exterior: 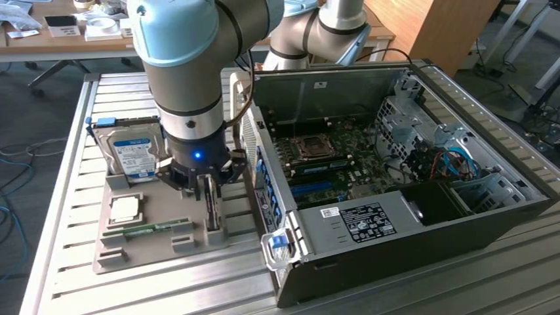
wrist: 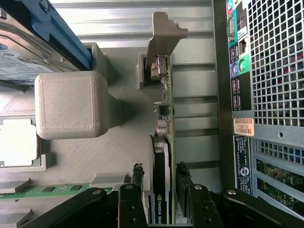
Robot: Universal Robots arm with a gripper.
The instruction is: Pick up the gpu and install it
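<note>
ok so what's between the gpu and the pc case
Only bare slatted table: in the wrist view the gpu stands on edge in its grey holder, and that strip runs up to the case.

The exterior view looked obliquely down on the counter (exterior: 57, 256) from well back; the wrist view looked straight down, close. Both covered the gpu (wrist: 161, 166) and hard drive (exterior: 133, 154).

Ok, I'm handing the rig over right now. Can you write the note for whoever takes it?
Tool: open, one finger on each side of the card, not clamped on it.
GPU: the thin dark expansion card with pale metal bracket stands on edge in the grey printed tray, beside the open black computer case.
Done: tool lined up around the card.
Left: grasp, lift and install in the case; none of it is done.
</note>
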